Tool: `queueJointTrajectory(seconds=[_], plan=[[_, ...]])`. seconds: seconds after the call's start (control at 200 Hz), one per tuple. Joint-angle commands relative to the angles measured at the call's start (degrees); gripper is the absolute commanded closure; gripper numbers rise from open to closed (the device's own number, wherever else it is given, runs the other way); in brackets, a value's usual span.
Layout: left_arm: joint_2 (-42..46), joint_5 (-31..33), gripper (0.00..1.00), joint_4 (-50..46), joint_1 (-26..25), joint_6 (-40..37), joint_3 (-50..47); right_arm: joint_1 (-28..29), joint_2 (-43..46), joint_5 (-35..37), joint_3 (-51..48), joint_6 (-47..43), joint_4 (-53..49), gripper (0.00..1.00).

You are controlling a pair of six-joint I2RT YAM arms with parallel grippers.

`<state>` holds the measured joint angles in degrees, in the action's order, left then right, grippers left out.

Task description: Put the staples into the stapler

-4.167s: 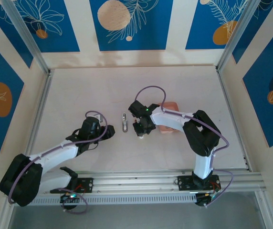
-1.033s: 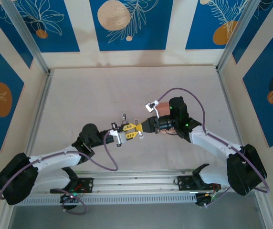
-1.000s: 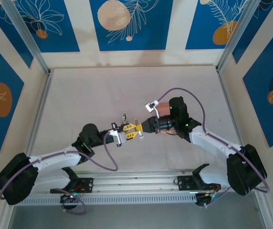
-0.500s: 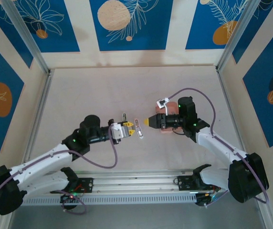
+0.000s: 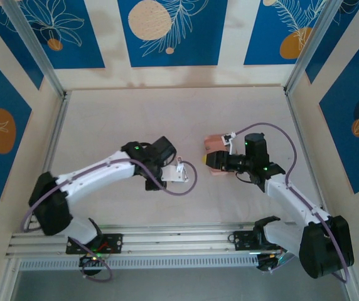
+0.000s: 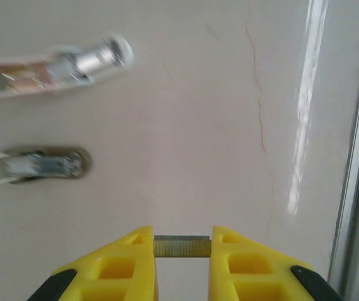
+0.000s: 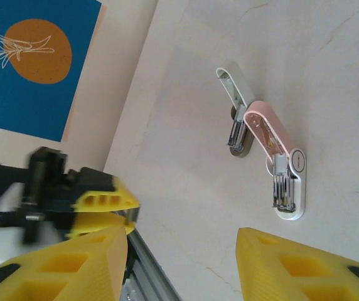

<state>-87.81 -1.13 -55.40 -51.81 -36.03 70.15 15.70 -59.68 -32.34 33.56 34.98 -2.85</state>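
Compared with half a second ago, my two arms are no longer facing each other across the stapler (image 7: 272,145). My right gripper (image 7: 181,243) has drawn back toward the pink tray (image 5: 212,139) and now stands in front of it. My left arm has swung around, so its wrist covers the place where the stapler was lying in the top view. One second ago the two grippers were meeting tip to tip. Now they are apart. My right fingers (image 7: 91,257) stand wide, with nothing between them. My left gripper (image 6: 182,241) is closed narrow on the staples (image 6: 181,246). It is one short grey-gold strip, finely ribbed, held across the gap between the yellow fingertips, above the bare table (image 6: 186,138). From my right wrist I see the stapler opened on the table: a pink body on a white base, with a second, pale stapler lying open beside it and metal parts showing. From my left wrist both staplers are blurred at the left edge, well apart from the strip I hold.
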Motion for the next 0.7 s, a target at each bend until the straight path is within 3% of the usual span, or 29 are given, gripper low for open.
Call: queueJointTrajectory(seconds=[0.0, 0.28, 0.695], plan=[[-5.4, 5.8, 0.79, -11.6, -2.1, -2.0, 4.0, -0.5, 2.3, 1.4, -1.3, -2.0, -3.0, 0.51], [-16.9, 6.3, 0.79, -7.3, -6.1, -0.5, 8.0, -2.8, 7.8, 2.9, -3.2, -2.8, -6.6, 0.51], [-23.8, 5.6, 0.77, 2.0, -8.8, 2.4, 8.9, -6.3, 14.8, 4.2, -4.9, -2.1, -10.7, 0.51]])
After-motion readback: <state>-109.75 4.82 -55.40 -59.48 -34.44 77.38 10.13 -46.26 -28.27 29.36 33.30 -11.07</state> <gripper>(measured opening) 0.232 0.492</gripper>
